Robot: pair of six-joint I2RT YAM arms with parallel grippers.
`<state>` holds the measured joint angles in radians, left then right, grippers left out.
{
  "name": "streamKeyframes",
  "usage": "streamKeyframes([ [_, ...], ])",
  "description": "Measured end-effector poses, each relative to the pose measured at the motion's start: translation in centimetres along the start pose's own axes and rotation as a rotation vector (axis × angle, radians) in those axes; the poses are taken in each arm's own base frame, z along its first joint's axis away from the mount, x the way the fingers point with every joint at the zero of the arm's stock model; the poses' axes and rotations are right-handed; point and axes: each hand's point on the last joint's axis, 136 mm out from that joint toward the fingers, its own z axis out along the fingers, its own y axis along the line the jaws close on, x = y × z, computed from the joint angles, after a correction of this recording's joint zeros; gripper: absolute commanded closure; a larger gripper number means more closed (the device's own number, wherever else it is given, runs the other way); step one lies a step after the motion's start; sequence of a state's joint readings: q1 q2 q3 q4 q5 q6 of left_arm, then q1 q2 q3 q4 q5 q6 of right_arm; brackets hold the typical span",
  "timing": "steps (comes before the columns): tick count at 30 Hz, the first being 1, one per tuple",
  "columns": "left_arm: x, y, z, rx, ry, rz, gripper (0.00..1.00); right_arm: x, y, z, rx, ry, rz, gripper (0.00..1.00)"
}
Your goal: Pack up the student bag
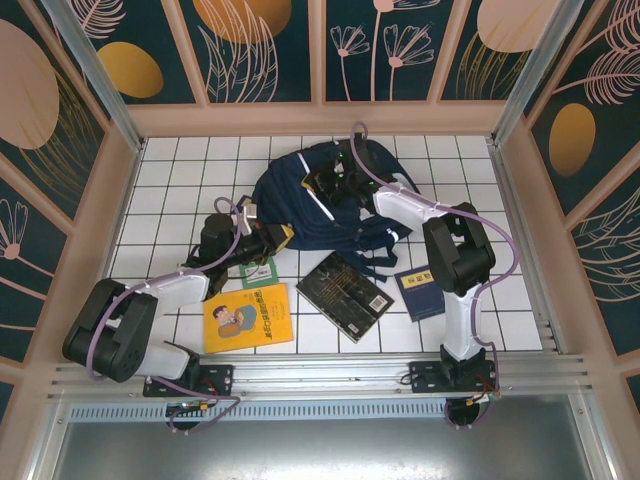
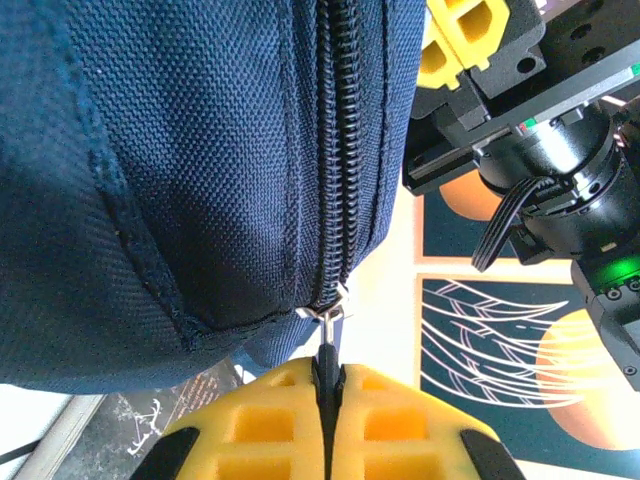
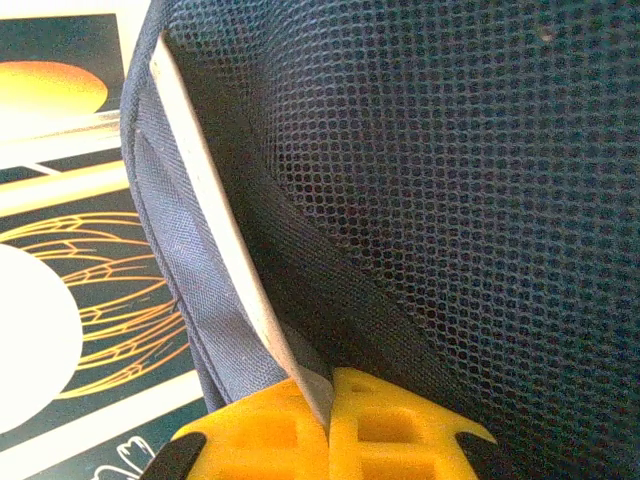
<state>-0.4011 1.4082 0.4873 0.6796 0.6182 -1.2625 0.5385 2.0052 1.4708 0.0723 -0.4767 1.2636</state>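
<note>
The student bag (image 1: 305, 195), a big navy backpack, lies at the back middle of the tiled table. My left gripper (image 1: 274, 238) is at its near left edge. In the left wrist view this gripper (image 2: 328, 378) is shut on the dark zipper pull (image 2: 328, 345), which hangs from the slider at the end of the bag's closed zipper (image 2: 340, 150). My right gripper (image 1: 337, 181) reaches onto the bag's top. In the right wrist view it (image 3: 328, 388) is shut on a fabric edge with a white stripe (image 3: 210, 220), beside dark mesh (image 3: 470, 170).
Near the arms lie a yellow book (image 1: 248, 317), a black book (image 1: 344, 295), a small blue booklet (image 1: 420, 292) and a green item (image 1: 259, 272). Dark straps (image 1: 375, 255) trail from the bag toward the black book. Patterned walls enclose the table.
</note>
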Motion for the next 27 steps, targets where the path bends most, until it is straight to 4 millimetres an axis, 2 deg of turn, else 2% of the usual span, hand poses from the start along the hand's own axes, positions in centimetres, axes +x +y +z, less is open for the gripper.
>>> streamKeyframes([
  [10,0.3,0.8,0.3,-0.01,-0.022,0.008,1.0,-0.3,0.8,-0.2,0.002,-0.013,-0.004,1.0],
  [11,0.3,0.8,0.4,-0.012,-0.022,0.011,1.0,-0.3,0.9,-0.3,0.008,-0.013,-0.008,0.91],
  [14,0.7,0.8,0.5,-0.012,-0.006,0.011,1.0,-0.7,1.2,-0.5,0.027,-0.033,-0.039,0.5],
  [15,1.1,0.9,0.5,-0.014,0.01,0.007,1.0,-1.0,1.4,-0.6,0.026,-0.047,-0.056,0.43],
  [18,2.7,1.3,1.1,-0.023,0.074,0.0,1.0,-2.0,2.0,-1.2,0.031,-0.098,-0.122,0.29],
  [19,3.3,1.5,1.3,-0.029,0.094,-0.003,1.0,-2.2,1.7,-1.5,0.046,-0.113,-0.136,0.25],
  [21,4.4,2.0,2.0,-0.042,0.133,-0.007,1.0,-2.4,0.6,-2.5,0.091,-0.139,-0.163,0.23],
  [23,5.9,2.3,2.9,-0.05,0.186,-0.007,0.9,-2.6,-0.4,-3.5,0.132,-0.161,-0.181,0.17],
  [25,7.9,2.4,4.0,-0.052,0.253,0.0,0.62,-3.1,-1.4,-5.2,0.18,-0.2,-0.204,0.16],
  [26,8.9,2.3,4.5,-0.049,0.291,0.01,0.52,-3.4,-1.7,-6.2,0.202,-0.224,-0.213,0.16],
  [27,10.1,2.0,5.0,-0.043,0.334,0.022,0.46,-3.7,-1.8,-7.1,0.215,-0.244,-0.22,0.15],
])
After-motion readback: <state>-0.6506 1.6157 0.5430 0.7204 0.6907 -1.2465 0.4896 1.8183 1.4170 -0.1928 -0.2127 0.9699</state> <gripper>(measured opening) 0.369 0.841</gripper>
